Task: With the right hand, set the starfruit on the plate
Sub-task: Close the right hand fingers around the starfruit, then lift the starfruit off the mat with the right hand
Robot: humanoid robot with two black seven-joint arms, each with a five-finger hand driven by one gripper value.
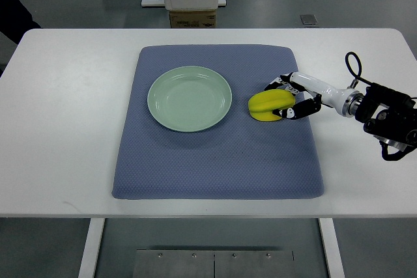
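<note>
Only the top view to go on here. The starfruit (270, 105) sits on the blue mat (215, 161), just right of the green plate (189, 98) but not touching it, with a bit of bare mat between them. The right robot hand (291, 101) reaches in from the right edge and has its fingers wrapped around the fruit's right side, dark fingertips on both the far and near flanks, so I'd call that a grasp. The fruit's long axis runs roughly left-right, in line with the forearm. The plate lies straight left of the hand, so the coming move looks like a lift and a short carry left. Left arm isn't showing anywhere. The white worktop (65, 128) carries everything.
</note>
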